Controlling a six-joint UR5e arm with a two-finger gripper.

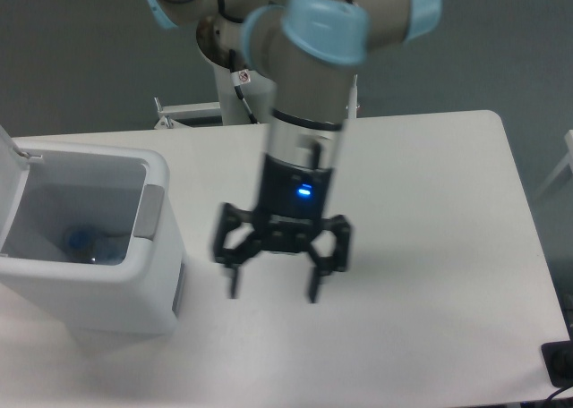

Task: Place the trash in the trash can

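Clear plastic with a blue cap shows at the bottom of the trash can: the water bottle lies inside the open bin, partly hidden by the front wall, and no lettering on its label can be read from here; the pouch cannot be made out. White and boxy with rounded corners, the can stands at the left end of the table, its lid swung up at the far left and a grey panel on its right wall. Well apart from it, over the middle of the tabletop, the gripper hangs with its fingers spread wide and nothing between them; it is motion-blurred, a blue light glows on its black body, and any branding is unreadable. White laminate covers the table, against a dark grey floor, with the arm's white pedestal behind.
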